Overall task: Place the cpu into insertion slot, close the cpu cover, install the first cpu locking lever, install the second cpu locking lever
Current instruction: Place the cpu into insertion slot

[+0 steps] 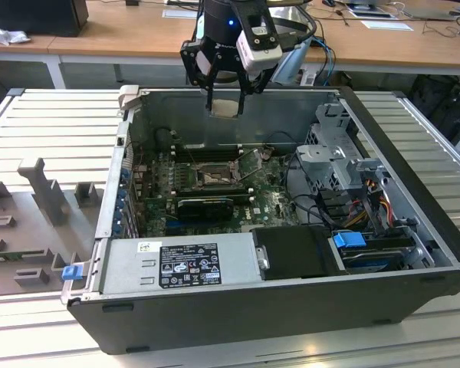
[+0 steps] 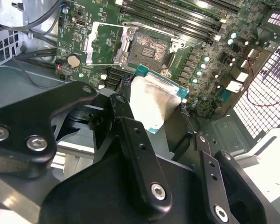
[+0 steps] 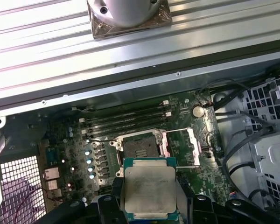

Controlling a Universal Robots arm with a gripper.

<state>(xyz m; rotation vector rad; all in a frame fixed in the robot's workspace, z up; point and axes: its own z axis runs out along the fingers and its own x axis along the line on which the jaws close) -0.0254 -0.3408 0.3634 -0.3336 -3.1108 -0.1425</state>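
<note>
My gripper (image 1: 225, 98) hangs above the open computer case, shut on the cpu (image 1: 225, 108), a pale silvery square plate. In both wrist views the cpu (image 2: 155, 99) (image 3: 149, 190) sits between the black fingers (image 2: 130, 135), well above the green motherboard (image 1: 272, 203). The insertion slot (image 1: 215, 178) (image 2: 147, 49) (image 3: 140, 145) lies open and bare below, a little ahead of the cpu. The cpu cover (image 2: 105, 44) (image 3: 179, 147) is swung back beside the slot, showing board through its window.
Long black memory slots (image 1: 207, 152) run behind the slot and a black card (image 1: 205, 205) in front. A grey power supply (image 1: 180, 264) fills the case's near side, a drive cage (image 1: 337, 157) with cables the exterior view's right. A grey moulded tray (image 1: 31, 222) lies outside, left.
</note>
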